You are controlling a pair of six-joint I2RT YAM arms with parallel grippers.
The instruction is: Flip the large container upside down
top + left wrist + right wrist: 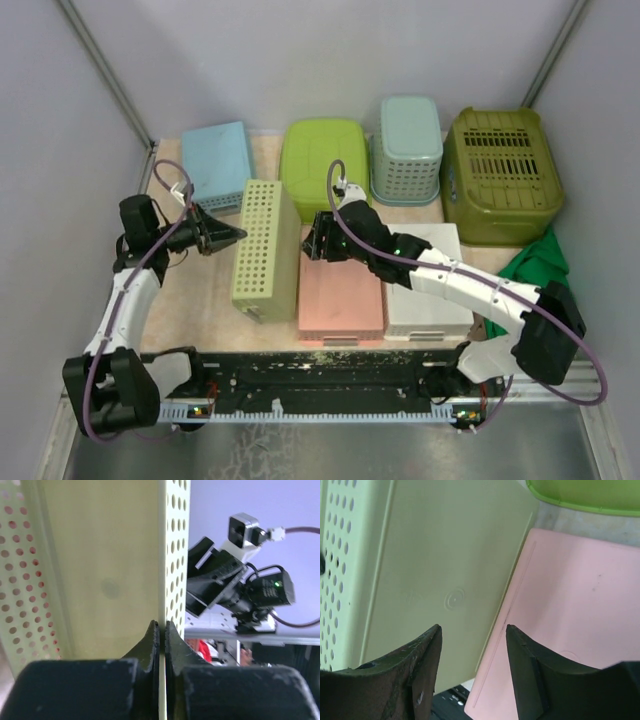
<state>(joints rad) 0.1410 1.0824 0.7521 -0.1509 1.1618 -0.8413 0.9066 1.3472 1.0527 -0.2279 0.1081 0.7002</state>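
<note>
In the overhead view, the large pale green plastic container (267, 250) stands on its side at centre left of the beige surface (200, 310). Its upward-facing wall is pierced with rows of small round holes. The left gripper (235, 237) meets its left edge, and the right gripper (312, 243) sits just beside its right face. A smooth pink plastic container (340, 300) lies just right of it, with a white one (425, 305) beyond. Along the top of the frame stand a light blue box (217, 163), a lime green tub (323, 165), a grey-teal woven-look basket (406, 148) and an olive slotted basket (500, 175).

From the left wrist, the left gripper (161, 630) has its jaws pinched tight on the container's thin perforated wall, seen edge-on. The container's (100, 580) smooth inner side fills the left of the frame.

From the right wrist, the right gripper (472, 630) has its jaws about half apart and holds nothing. Beyond them is the container's (450, 570) flat, matte base with a small round moulding mark. The pink container (570, 605) fills the right of the frame.
</note>
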